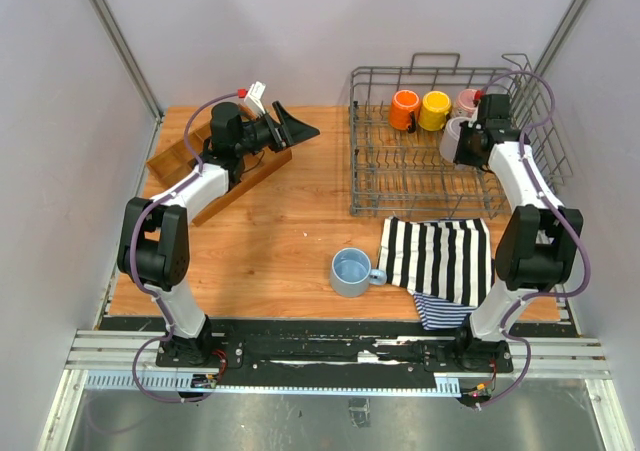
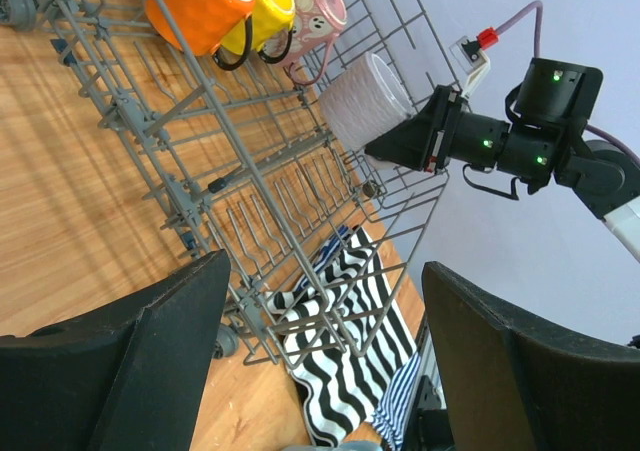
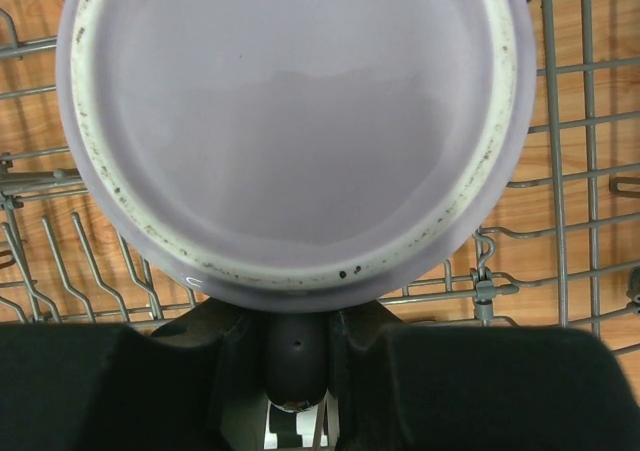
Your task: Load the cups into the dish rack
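Note:
The dish rack (image 1: 420, 176) stands at the back right. An orange cup (image 1: 405, 109), a yellow cup (image 1: 435, 110) and a pink cup (image 1: 468, 101) lie in a row along its far side. My right gripper (image 1: 470, 143) is shut on the handle (image 3: 297, 356) of the grey cup (image 1: 452, 138), which hangs over the rack's tines with its base (image 3: 290, 131) facing the wrist camera. The light blue cup (image 1: 350, 271) stands upright on the table in front of the rack. My left gripper (image 1: 292, 126) stands open and empty at the back left.
A compartmented wooden tray (image 1: 215, 176) lies under the left arm at the back left. A black-and-white striped cloth (image 1: 440, 256) lies in front of the rack, its near end hanging over the table edge. Tall wire sides (image 1: 530, 121) enclose the rack.

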